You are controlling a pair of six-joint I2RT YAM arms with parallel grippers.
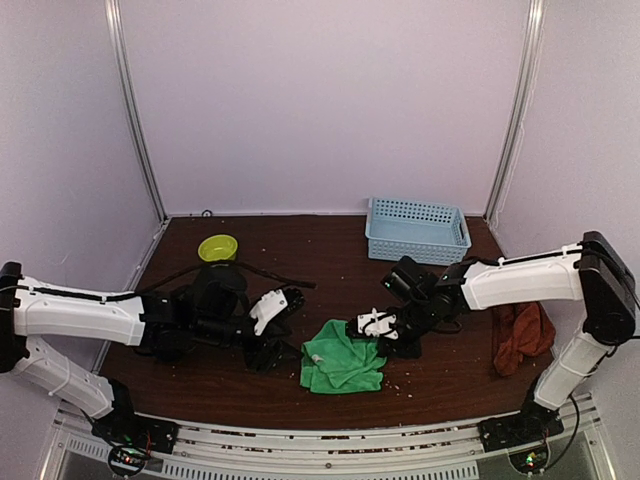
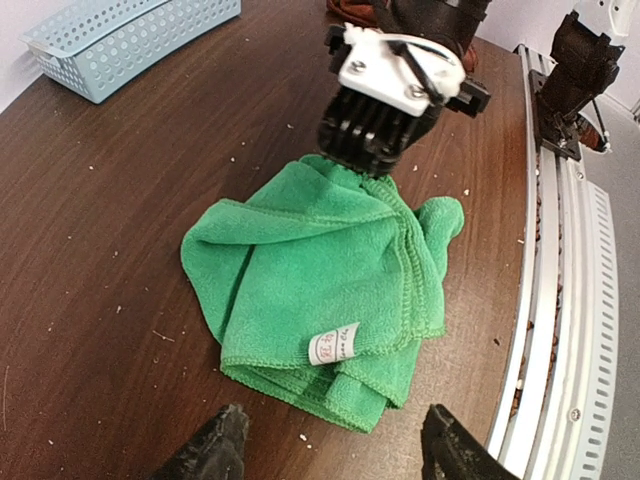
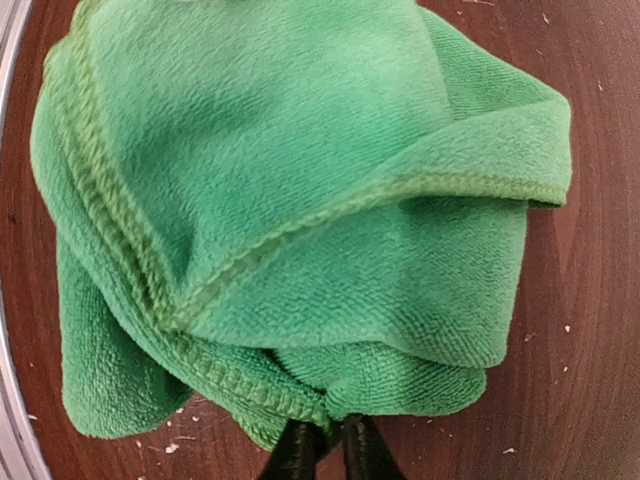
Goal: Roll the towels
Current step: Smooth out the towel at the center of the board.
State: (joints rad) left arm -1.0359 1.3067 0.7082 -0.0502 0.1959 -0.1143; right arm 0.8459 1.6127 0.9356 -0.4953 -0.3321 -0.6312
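Note:
A bright green towel (image 1: 342, 358) lies crumpled and partly folded on the dark wooden table, its white label (image 2: 333, 345) facing my left wrist camera. My right gripper (image 1: 374, 327) is shut on the towel's far edge (image 3: 300, 200), and a fold of cloth is pinched between its black fingertips (image 3: 298, 450). In the left wrist view the right gripper (image 2: 365, 165) comes down onto the cloth from above. My left gripper (image 2: 335, 448) stands open just short of the towel's near edge, holding nothing. The rust towel (image 1: 522, 335) lies bunched at the right, under the right arm.
A light-blue basket (image 1: 417, 230) stands at the back right of the table. A yellow-green bowl (image 1: 218, 247) sits at the back left. A black cable (image 1: 262, 272) runs over the left arm. The metal rail (image 2: 560, 300) borders the near table edge.

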